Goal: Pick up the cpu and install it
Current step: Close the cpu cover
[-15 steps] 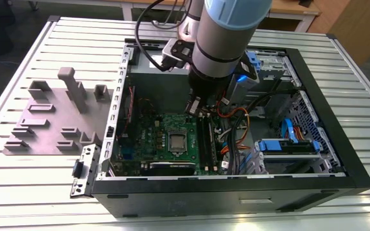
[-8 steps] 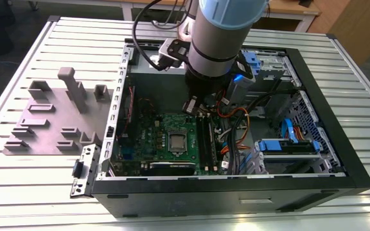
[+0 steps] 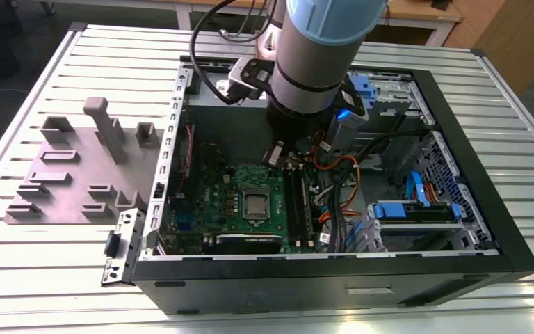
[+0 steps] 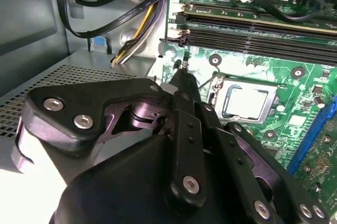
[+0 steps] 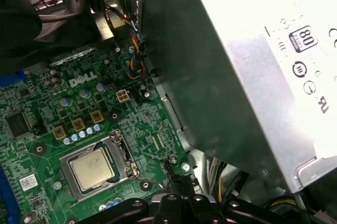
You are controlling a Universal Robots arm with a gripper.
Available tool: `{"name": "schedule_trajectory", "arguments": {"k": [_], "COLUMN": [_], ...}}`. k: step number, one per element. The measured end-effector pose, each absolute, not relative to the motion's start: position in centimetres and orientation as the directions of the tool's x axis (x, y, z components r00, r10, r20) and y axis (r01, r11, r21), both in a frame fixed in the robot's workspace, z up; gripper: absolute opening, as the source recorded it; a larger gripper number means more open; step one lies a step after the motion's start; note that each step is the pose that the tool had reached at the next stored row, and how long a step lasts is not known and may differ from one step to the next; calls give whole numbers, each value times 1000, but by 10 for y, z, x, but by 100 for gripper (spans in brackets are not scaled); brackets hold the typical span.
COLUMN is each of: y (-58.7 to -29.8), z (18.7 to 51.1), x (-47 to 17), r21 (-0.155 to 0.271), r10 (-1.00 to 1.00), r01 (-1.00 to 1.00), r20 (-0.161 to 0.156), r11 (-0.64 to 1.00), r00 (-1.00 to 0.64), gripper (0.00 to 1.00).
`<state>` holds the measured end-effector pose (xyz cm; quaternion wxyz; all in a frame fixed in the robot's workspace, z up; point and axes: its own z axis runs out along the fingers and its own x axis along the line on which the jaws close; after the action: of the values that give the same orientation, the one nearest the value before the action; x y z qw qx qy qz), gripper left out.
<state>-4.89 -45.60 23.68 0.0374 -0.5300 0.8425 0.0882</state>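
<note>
Cpu (image 5: 90, 169) sits flat in socket frame (image 5: 122, 155) on green motherboard (image 5: 42, 103), inside open PC case (image 3: 489, 229). Gripper (image 4: 185, 71) hovers just beside socket, jaws pressed together, holding nothing.

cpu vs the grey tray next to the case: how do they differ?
Place: the cpu sits in its socket on the green motherboard inside the computer case; the tray lies outside on the slatted table, at the exterior view's left.
Size: the cpu is far smaller than the tray.
Shape: the cpu is a flat silvery square; the tray carries raised blocks and posts.
Shared: both lie flat.
</note>
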Motion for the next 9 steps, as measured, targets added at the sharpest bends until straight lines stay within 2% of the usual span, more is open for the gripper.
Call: {"name": "schedule_trajectory", "arguments": {"k": [9], "y": [-464], "z": [237], "x": [-49], "r21": [109], "r10": [-887], "r01": [-900], "r20": [-157], "r11": [422], "r00": [-435], "gripper": [11]}}
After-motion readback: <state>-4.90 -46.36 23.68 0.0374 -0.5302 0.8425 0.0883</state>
